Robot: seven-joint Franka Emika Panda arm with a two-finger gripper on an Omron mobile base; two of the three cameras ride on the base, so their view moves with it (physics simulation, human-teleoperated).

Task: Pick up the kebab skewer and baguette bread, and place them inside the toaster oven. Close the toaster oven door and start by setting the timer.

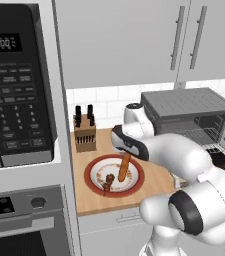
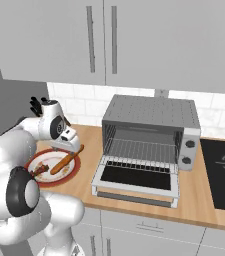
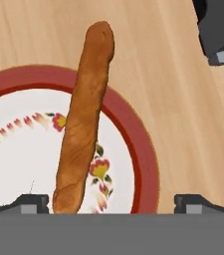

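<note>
On red-rimmed floral plate [image 3: 143, 164]: long crusty baguette bread [image 3: 83, 119]; gripper [image 3: 111, 203] spread wide above.

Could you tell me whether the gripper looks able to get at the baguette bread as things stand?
Probably yes: the gripper is open just above the baguette bread, fingertips either side of its near end, with nothing between them.

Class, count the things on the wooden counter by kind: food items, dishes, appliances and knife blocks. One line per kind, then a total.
Food items: 2, the baguette bread and the kebab skewer
Dishes: 1, the plate
Appliances: 1, the toaster oven
Knife blocks: 1
Total: 5
</note>
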